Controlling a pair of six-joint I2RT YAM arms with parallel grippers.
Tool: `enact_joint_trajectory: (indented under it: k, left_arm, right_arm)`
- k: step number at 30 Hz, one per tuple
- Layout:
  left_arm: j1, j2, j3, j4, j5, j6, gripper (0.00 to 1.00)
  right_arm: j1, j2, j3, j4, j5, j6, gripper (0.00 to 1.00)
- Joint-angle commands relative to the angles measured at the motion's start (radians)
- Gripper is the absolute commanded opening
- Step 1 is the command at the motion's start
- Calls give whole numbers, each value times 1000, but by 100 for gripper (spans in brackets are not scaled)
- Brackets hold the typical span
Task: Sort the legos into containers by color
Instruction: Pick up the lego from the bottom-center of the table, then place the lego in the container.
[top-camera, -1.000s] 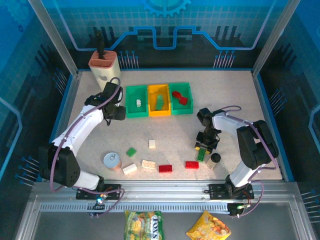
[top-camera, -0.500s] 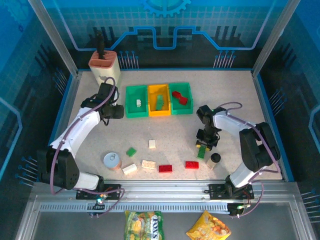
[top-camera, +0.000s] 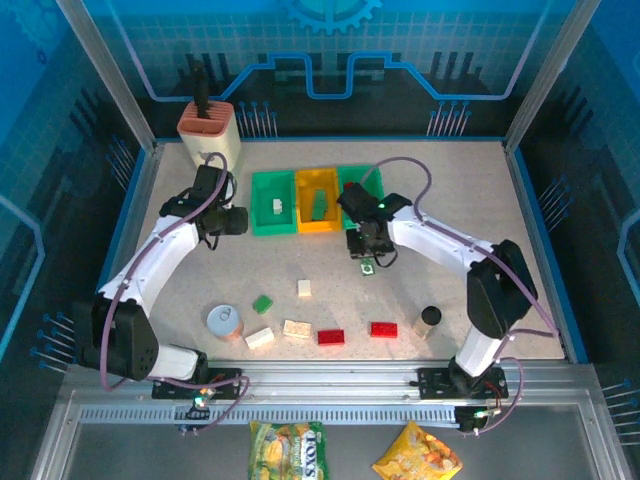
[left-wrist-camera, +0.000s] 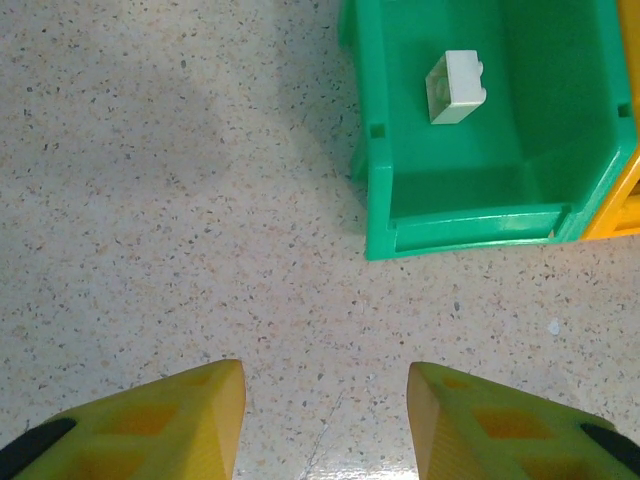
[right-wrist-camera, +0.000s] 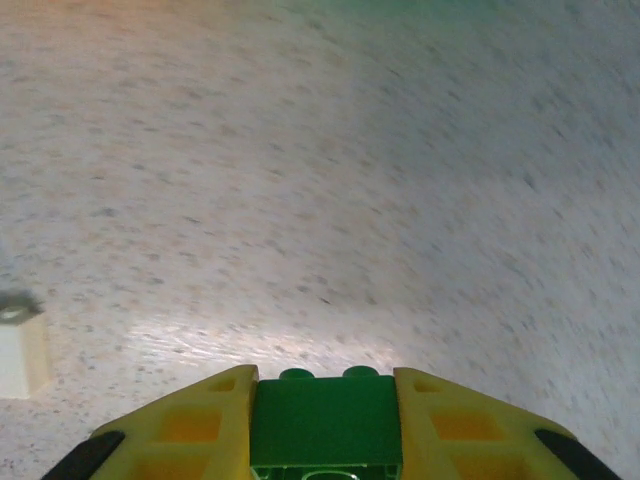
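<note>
We count three containers (top-camera: 318, 228), four cream-white legos (top-camera: 296, 328), three green legos (top-camera: 262, 303), two red legos (top-camera: 331, 337) on the tabletop (top-camera: 200, 270), one silver can (top-camera: 225, 322), one black-capped cylinder (top-camera: 430, 318), one knife block (top-camera: 208, 135), two snack bags (top-camera: 287, 448).

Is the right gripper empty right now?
No, the right gripper is shut on a green brick, which sits clamped between its yellow jaws.

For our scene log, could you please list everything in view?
containers: three, green and yellow, far centre
binned legos: two seen, cream in left, green in yellow
loose legos: six, three cream, two red, one green, near half
held lego: one, green, right gripper
can: one, silver, near left
cylinder: one, black cap, near right
knife block: one, beige, far left
snack bags: two, yellow, nearest edge
left gripper: open, beside left container
right gripper: shut on held lego
</note>
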Motion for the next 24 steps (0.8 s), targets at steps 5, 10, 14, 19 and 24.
enact_joint_trajectory:
  k: [5,10,14,19,24]
  left_arm:
    - [11,-47,42,-105,13,-30,48]
    - [11,-74,36,-147,18,-34,48]
    - [11,-98,-41,-75,21,-18,49]
    - [11,-124,-117,8,59,-13,50]
    - [11,-122,-128,36,62,-11,50]
  right_arm:
    - [55,141,208,42,10,-152,15]
    - [45,245,368,29,32,-135,15]
    - [29,324,483,33,14,-112,16]
    - [-5,407,595,94,-43,-118,17]
    - [-55,463,638,181,-112,-120,17]
